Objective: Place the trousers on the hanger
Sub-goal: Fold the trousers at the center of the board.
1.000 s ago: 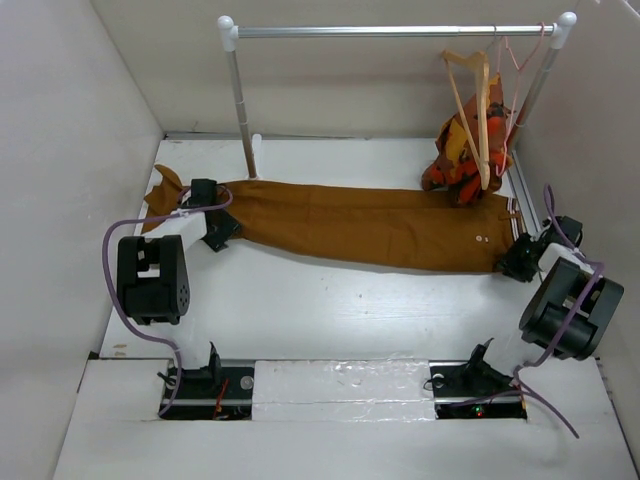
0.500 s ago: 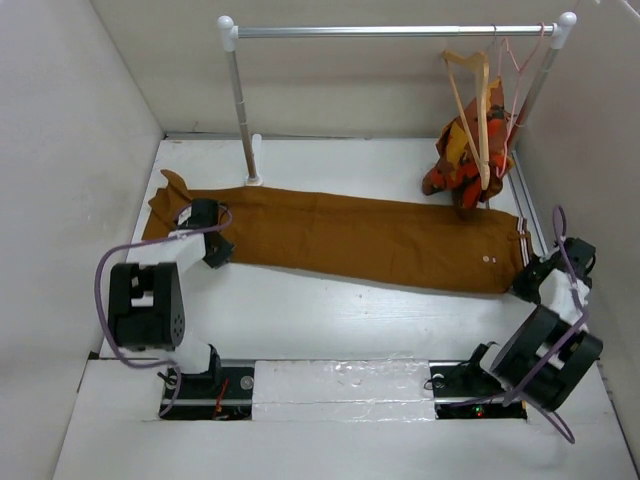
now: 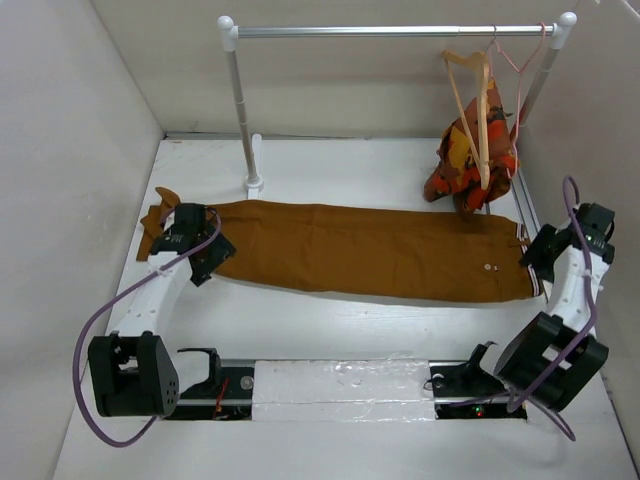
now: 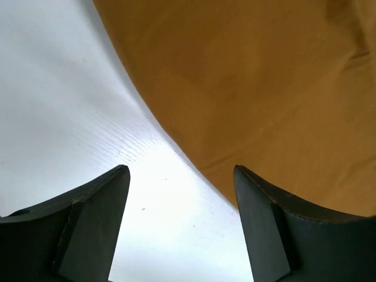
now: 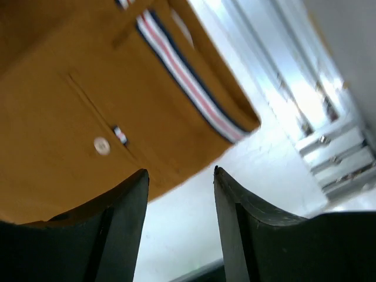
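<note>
The left arm stretches forward from its base, and the left tool (image 3: pixel 203 262) hangs over the near edge of the trousers (image 3: pixel 370 250) at their cuff end. Its fingers (image 4: pixel 94 217) are spread, gripping nothing. The right arm folds upward, with the right tool (image 3: pixel 533 258) at the trousers' waistband end, its fingers likewise parted.

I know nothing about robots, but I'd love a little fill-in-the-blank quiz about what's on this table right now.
1. The left tool and right tool are both ___, holding nothing.
2. The trousers lie flat, with their striped waistband at the ___ tool's end.
3. The hanger hangs on the rail next to a thin ___ wire hanger.

Missing words: open; right; pink.
</note>
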`<state>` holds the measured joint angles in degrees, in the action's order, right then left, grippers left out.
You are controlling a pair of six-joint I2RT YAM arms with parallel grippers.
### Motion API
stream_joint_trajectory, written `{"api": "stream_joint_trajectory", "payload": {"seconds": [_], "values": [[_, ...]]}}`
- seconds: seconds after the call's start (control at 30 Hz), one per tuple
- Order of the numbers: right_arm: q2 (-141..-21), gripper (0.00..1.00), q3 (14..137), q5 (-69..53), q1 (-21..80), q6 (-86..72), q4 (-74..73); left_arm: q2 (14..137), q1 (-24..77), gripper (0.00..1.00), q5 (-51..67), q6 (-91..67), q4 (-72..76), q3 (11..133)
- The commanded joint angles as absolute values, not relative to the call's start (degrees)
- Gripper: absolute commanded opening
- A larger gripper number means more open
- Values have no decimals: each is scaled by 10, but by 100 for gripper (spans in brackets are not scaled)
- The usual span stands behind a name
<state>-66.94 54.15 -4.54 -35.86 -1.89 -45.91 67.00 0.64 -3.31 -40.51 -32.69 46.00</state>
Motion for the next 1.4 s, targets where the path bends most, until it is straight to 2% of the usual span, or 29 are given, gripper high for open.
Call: {"api": "stream_joint_trajectory", "payload": {"seconds": [0.0, 0.07, 0.1, 0.13, 0.17, 0.2, 0.23, 0.27, 0.33, 0.37, 0.4, 0.43, 0.5, 0.7, 0.9, 1.0, 1.07, 1.1, 1.2, 1.27, 1.37], "values": [[-702, 54, 622, -34, -352, -25, -433, 643, 8, 68, -69, -395, -362, 514], [-722, 53, 649, -109, -352, -32, -378, 649, 13, 67, -90, -385, -338, 550], [-739, 44, 660, -125, -346, -43, -366, 661, 13, 66, -97, -384, -310, 560], [-777, 33, 668, -141, -346, -47, -335, 668, 13, 64, -121, -383, -293, 568], [-825, 0, 685, -155, -346, -49, -320, 687, 13, 62, -135, -384, -261, 576], [-825, 0, 698, -155, -346, -48, -320, 703, 13, 61, -135, -381, -254, 585], [-899, 0, 732, -155, -346, -30, -353, 735, 8, 60, -170, -388, -253, 622], [-900, 0, 732, -155, -346, -15, -353, 750, 8, 60, -171, -388, -253, 622], [-952, 6, 776, -158, -346, 14, -391, 782, -11, 60, -177, -387, -251, 647], [-959, 13, 782, -156, -341, 25, -396, 807, -11, 60, -188, -386, -251, 667], [-961, 39, 781, -149, -341, 35, -392, 821, -11, 60, -211, -381, -249, 674], [-963, 48, 779, -148, -341, 38, -393, 831, -11, 60, -217, -381, -248, 678], [-969, 58, 776, -142, -341, 41, -388, 867, -16, 60, -219, -386, -257, 696], [-997, 59, 730, -145, -330, 47, -348, 941, -16, 59, -212, -406, -264, 721], [-1024, 54, 703, -170, -316, 34, -315, 976, -16, 58, -236, -405, -276, 745], [-1016, 40, 703, -138, -311, 26, -309, 975, -22, 58, -242, -408, -275, 748], [-991, 26, 703, -113, -305, 17, -309, 971, -27, 58, -250, -407, -273, 753], [-984, 15, 705, -100, -305, 12, -311, 972, -27, 58, -264, -406, -276, 756], [-964, 0, 705, -84, -305, 1, -313, 978, -27, 58, -303, -406, -286, 770], [-948, 0, 706, -77, -300, -17, -315, 990, -39, 58, -318, -403, -295, 779], [-929, 0, 693, -55, -300, -32, -307, 1012, -93, 58, -281, -413, -294, 780]]}}
